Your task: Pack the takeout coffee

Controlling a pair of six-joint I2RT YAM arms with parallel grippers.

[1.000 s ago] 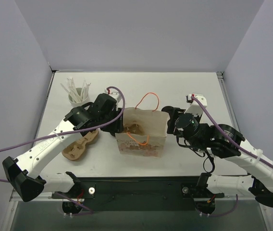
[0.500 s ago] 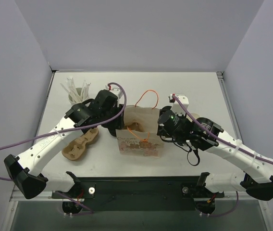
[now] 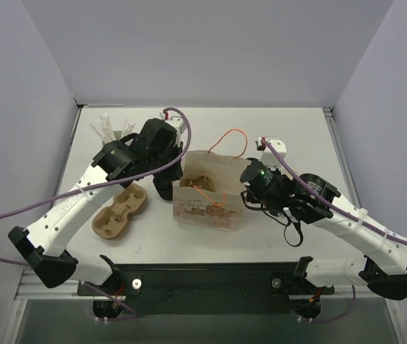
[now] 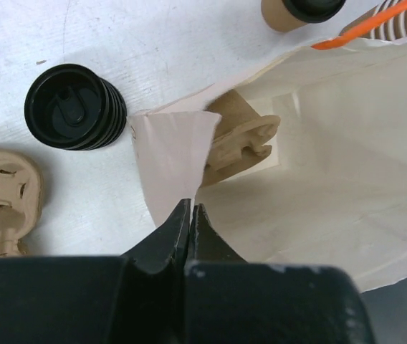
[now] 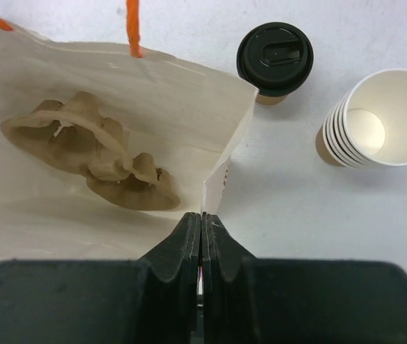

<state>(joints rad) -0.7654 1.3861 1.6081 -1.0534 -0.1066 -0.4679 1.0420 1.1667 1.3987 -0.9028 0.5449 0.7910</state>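
The takeout coffee (image 5: 275, 61), a brown paper cup with a black lid, stands upright on the table just beyond the white paper bag's (image 3: 203, 208) right end; it also shows as a lidded cup (image 4: 300, 11) at the top edge of the left wrist view. The arms hide it from the top view. My left gripper (image 4: 190, 208) is shut on the bag's left rim (image 4: 168, 150). My right gripper (image 5: 201, 218) is shut on the right rim (image 5: 228, 154). A brown pulp cup carrier (image 5: 89, 154) lies inside the bag.
A stack of black lids (image 4: 74, 107) stands left of the bag. A stack of lidless paper cups (image 5: 372, 122) stands right of the coffee. A second pulp carrier (image 3: 120, 213) lies on the table at the left. A cup of straws (image 3: 114, 129) is at the back left.
Both grippers went from open to shut on the bag's two ends. The right arm came in leftward to the bag, and the bag's mouth now stands wider and slightly turned.
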